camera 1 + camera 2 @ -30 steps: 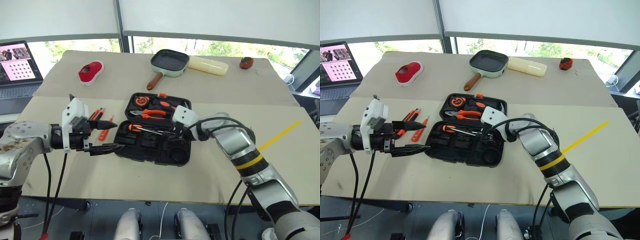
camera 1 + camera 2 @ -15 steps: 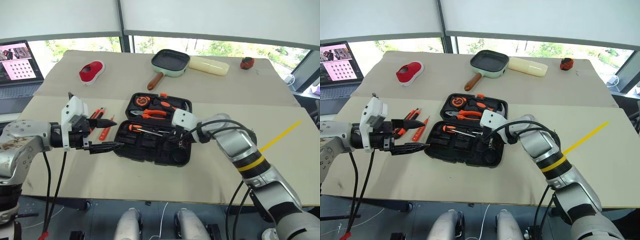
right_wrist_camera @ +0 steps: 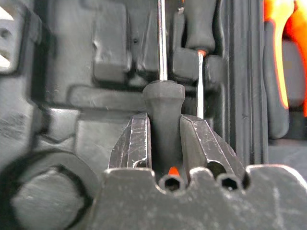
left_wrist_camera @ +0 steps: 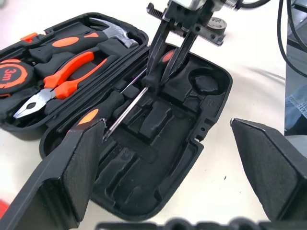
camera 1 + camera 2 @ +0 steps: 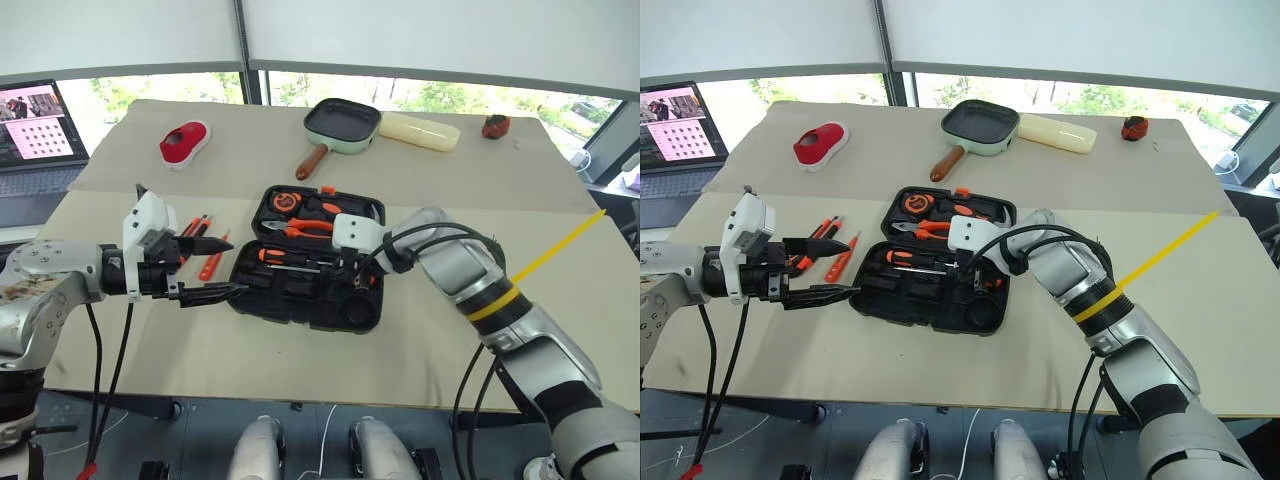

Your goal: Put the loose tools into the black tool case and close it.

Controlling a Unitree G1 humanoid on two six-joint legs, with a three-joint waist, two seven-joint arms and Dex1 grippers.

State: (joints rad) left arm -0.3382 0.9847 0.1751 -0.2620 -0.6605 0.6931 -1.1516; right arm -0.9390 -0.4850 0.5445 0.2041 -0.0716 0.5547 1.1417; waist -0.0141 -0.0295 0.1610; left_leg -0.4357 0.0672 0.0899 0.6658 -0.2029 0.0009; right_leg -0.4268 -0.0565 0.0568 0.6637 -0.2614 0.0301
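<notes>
- Where the right gripper (image 4: 169,45) reaches down into the near half of the black tool case (image 5: 345,318), its fingers (image 3: 139,143) pinch the black handle of a screwdriver (image 4: 125,103), one finger on each side of the grip.
- That screwdriver's long axis runs along the length of the case, steel shaft pointing away from the fingers toward the case's left end, over the moulded slots; whether it is fully seated in a slot I cannot tell.
- A second orange-and-black screwdriver (image 5: 283,258) lies just beside it, nearer the hinge and parallel.
- On the robot's left, the left gripper (image 5: 206,268) hovers above the tabletop (image 5: 300,355) just off the case's left edge, fingers spread wide and holding nothing.
- A little beyond that gripper, the remaining loose tools (image 5: 200,245) lie together on the tabletop, orange handles roughly side by side, their long axes slanting away from the robot; the left arm is plainly the nearer one to them.
- Farther back, the lid half holds the pliers (image 5: 305,227) and a tape measure (image 5: 282,201), so the case stands open.
- Judging from this, the next pick turns on the left fingers swinging out and away to straddle one of those slanted handles.
</notes>
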